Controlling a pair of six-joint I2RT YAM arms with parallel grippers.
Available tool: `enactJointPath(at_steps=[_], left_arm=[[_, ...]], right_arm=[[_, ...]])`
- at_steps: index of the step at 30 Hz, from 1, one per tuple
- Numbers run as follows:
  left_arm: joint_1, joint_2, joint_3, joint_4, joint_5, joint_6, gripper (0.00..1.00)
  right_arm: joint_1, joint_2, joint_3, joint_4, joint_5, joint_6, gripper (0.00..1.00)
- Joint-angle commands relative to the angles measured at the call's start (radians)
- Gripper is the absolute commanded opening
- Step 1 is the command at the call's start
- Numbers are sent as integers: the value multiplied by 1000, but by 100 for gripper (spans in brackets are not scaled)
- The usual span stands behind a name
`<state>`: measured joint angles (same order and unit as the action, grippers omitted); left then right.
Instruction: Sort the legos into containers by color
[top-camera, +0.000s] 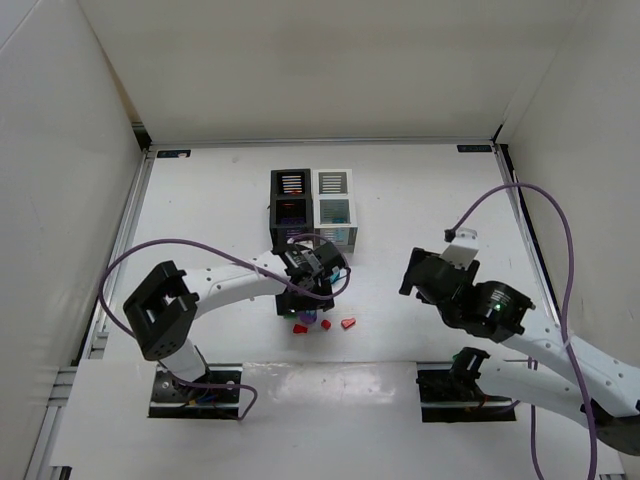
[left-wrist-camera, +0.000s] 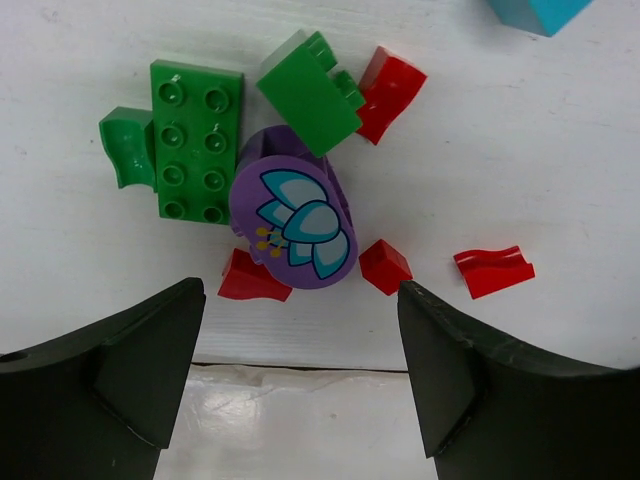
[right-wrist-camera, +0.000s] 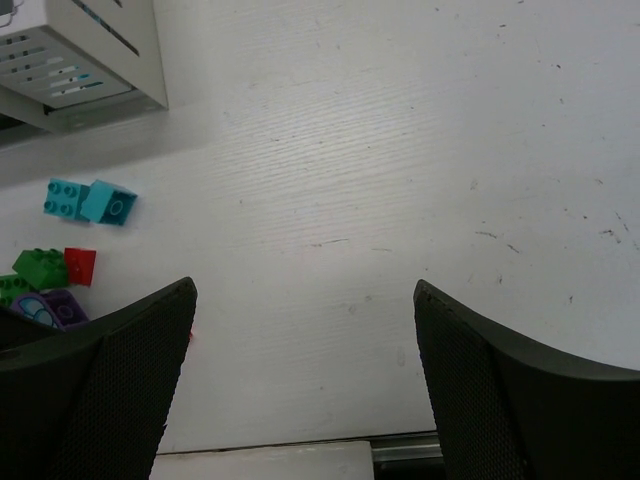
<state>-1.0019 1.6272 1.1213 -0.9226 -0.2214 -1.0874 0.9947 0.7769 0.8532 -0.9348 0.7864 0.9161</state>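
Observation:
Several legos lie in a cluster near the table's front edge. In the left wrist view I see a green plate (left-wrist-camera: 197, 140), a green brick (left-wrist-camera: 310, 90), a green curved piece (left-wrist-camera: 125, 145), a purple round piece with a flower (left-wrist-camera: 295, 215) and several red pieces (left-wrist-camera: 493, 270). My left gripper (left-wrist-camera: 300, 297) is open and empty just above the back part of the cluster (top-camera: 300, 303). Two teal bricks (right-wrist-camera: 90, 200) lie apart. The black bin (top-camera: 290, 195) and the white bin (top-camera: 333, 200) stand side by side behind. My right gripper (right-wrist-camera: 305, 290) is open, empty, over bare table (top-camera: 410, 272).
The table's front edge seam (left-wrist-camera: 300, 367) runs well in front of my left fingers. Red pieces (top-camera: 348, 323) show beside the left wrist in the top view. The white bin's corner (right-wrist-camera: 85, 55) sits at the upper left of the right wrist view. White walls enclose the table.

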Motion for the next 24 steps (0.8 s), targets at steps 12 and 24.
enactJointPath(at_steps=[12, 24], left_arm=[[-12, 54, 41, -18, -42, -108, 80], [-9, 123, 87, -35, -75, -111, 73]], right_arm=[[-165, -177, -85, 44, -110, -75, 90], [-162, -177, -80, 27, -113, -73, 90]])
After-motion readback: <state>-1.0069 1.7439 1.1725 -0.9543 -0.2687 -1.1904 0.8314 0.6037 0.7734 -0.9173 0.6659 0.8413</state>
